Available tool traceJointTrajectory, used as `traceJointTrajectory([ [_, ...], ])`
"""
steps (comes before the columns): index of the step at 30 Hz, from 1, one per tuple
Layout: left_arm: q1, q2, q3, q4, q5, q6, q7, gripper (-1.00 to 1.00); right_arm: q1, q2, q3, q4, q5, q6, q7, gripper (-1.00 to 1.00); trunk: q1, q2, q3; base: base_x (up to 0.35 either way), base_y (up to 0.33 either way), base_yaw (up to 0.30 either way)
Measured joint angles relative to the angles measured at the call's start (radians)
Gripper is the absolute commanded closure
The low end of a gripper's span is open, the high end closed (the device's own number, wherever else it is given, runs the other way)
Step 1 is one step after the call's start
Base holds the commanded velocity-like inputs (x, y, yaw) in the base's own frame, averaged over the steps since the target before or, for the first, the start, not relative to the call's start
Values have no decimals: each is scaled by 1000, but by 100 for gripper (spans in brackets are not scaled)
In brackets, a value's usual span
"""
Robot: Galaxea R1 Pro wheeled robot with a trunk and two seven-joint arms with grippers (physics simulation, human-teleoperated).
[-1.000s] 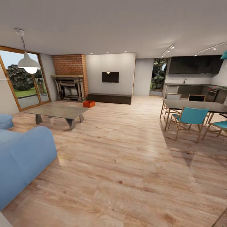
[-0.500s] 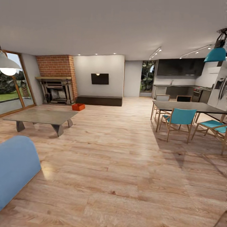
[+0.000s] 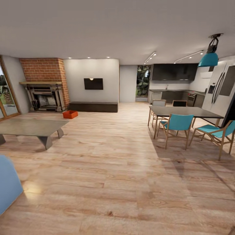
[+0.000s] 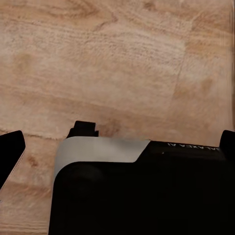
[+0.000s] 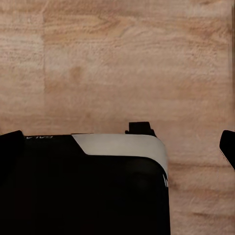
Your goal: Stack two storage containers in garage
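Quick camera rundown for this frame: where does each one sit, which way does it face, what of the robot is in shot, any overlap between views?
Head view: on the robot's head, facing across the living room to the brick fireplace, an orange-red storage container and the dining table; no arms in shot.
Left wrist view: near the left gripper, facing down at the wood plank floor; dark robot body below.
Right wrist view: near the right gripper, same downward look; dark robot body.
Shared: all three show the plank floor.

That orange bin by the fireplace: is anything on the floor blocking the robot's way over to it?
Nothing visible does. The orange bin sits far off on open wood floor before the dark low cabinet; the coffee table stands left of a straight path.
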Motion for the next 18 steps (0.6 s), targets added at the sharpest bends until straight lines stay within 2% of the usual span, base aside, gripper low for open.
traceJointTrajectory([
  [5, 0, 0, 0, 0, 0, 0, 0, -100, 0, -1, 0, 0, 0, 0, 0, -100, 0, 0, 5, 327, 0, -138],
  [18, 0, 0, 0, 0, 1, 0, 0, -100, 0, 0, 0, 0, 0, 2, 0, -100, 0, 0, 7, 327, 0, -6],
])
